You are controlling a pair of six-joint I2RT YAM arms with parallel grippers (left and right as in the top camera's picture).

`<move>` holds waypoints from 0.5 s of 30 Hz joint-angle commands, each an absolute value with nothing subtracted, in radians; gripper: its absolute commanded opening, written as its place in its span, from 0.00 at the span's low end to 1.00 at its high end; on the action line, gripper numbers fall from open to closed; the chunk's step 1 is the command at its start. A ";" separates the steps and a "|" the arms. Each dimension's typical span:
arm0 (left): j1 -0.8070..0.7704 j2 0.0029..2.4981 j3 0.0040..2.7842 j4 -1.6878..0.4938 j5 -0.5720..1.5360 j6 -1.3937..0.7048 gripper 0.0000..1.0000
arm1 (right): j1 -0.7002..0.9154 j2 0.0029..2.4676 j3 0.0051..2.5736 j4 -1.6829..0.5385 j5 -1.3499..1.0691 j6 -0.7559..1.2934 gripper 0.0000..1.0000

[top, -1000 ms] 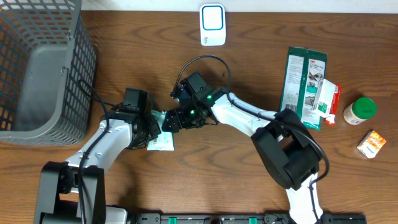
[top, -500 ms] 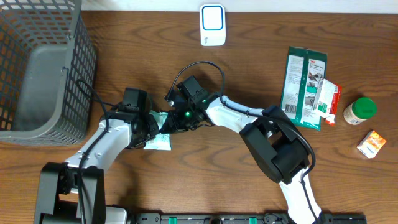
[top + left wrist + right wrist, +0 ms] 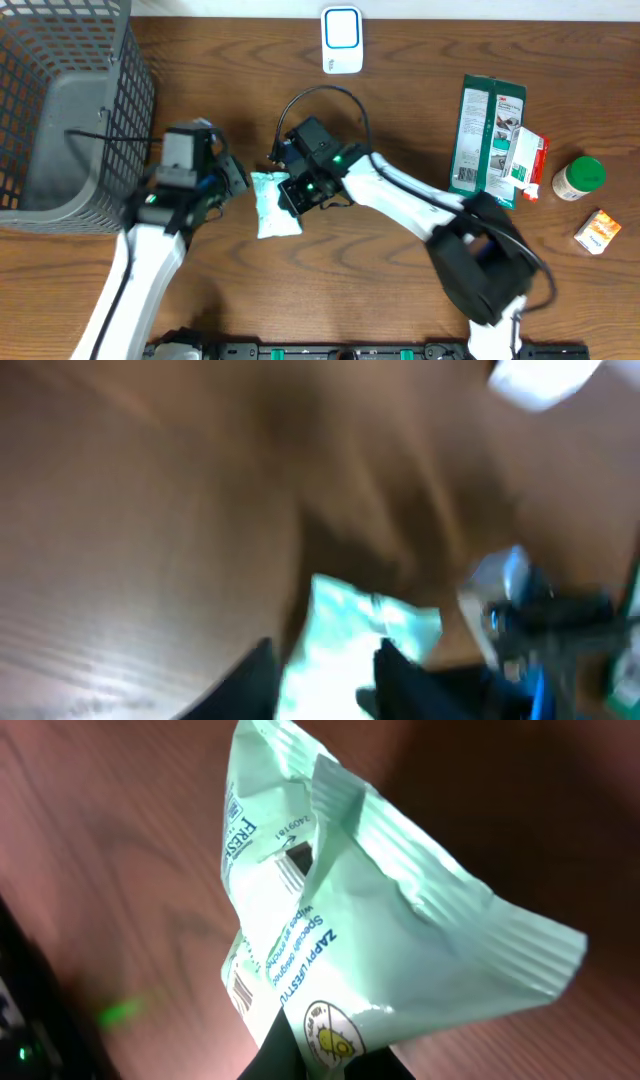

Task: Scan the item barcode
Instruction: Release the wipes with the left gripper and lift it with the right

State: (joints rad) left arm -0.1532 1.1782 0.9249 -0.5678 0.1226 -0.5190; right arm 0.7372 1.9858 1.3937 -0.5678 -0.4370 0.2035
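Note:
A mint-green wipes packet (image 3: 270, 207) sits mid-table, and my right gripper (image 3: 297, 192) is shut on its right edge. The right wrist view shows the packet (image 3: 380, 930) pinched between the dark fingers of my right gripper (image 3: 335, 1058), with printed barcodes (image 3: 294, 866) facing the camera. My left gripper (image 3: 238, 178) stands just left of the packet and apart from it. In the blurred left wrist view my left gripper (image 3: 325, 678) has its fingers apart, with the packet (image 3: 350, 635) ahead of them. The white scanner (image 3: 341, 39) stands at the table's far edge.
A grey mesh basket (image 3: 60, 110) fills the far left. At the right lie a green pouch (image 3: 487, 135), a white-and-red box (image 3: 527, 163), a green-lidded jar (image 3: 579, 178) and a small orange box (image 3: 598, 232).
My left gripper has let go of the packet and drawn back to the left. My right gripper has shut on the packet, which now lies slightly further right and with its broad face more fully in view.

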 commanded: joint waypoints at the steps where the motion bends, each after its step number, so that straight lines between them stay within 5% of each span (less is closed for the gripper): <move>1: -0.151 1.093 0.931 -0.562 -0.081 -0.506 0.43 | 0.720 1.864 1.392 -0.604 -0.366 0.106 0.01; 5: -0.136 1.051 0.931 -0.552 -0.144 -0.506 0.60 | 0.696 1.751 1.393 -0.658 -0.203 0.076 0.01; 8: -0.135 1.055 0.928 -0.554 -0.147 -0.506 0.85 | 0.684 1.671 1.400 -0.691 -0.083 0.062 0.01; 15: -0.135 1.085 0.925 -0.560 -0.147 -0.506 0.86 | 0.668 1.634 1.622 -0.919 0.078 0.011 0.01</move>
State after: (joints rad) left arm -0.1383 1.0702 0.9279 -0.5583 -0.1192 -0.5171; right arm 0.6792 1.6466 1.4883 -0.8452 -0.0368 0.0662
